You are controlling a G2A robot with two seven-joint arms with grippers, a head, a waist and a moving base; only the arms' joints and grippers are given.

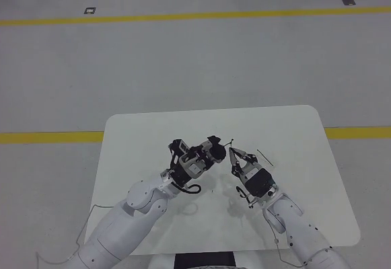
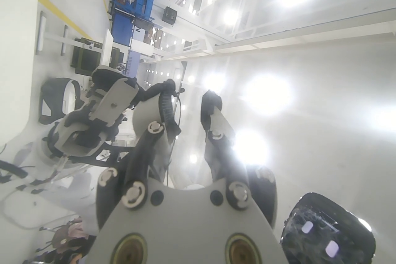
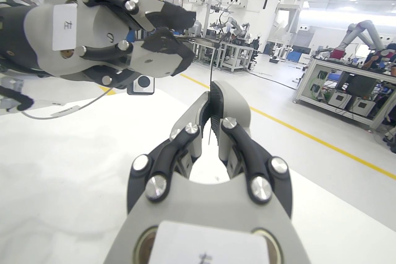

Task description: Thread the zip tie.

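Observation:
My right gripper is shut on a thin black zip tie, whose strand rises straight up from between its fingertips. My left gripper hovers just beyond it, open, its black-tipped fingers around the strand's upper end. In the left wrist view the zip tie runs close along one finger pad of the left gripper, not pinched. From above, both grippers meet over the table's middle: the left gripper and the right gripper, with the tie's tip between them.
The white table has rounded corners. A second thin black strand lies on it just right of the right gripper. Grey floor with yellow lines surrounds the table.

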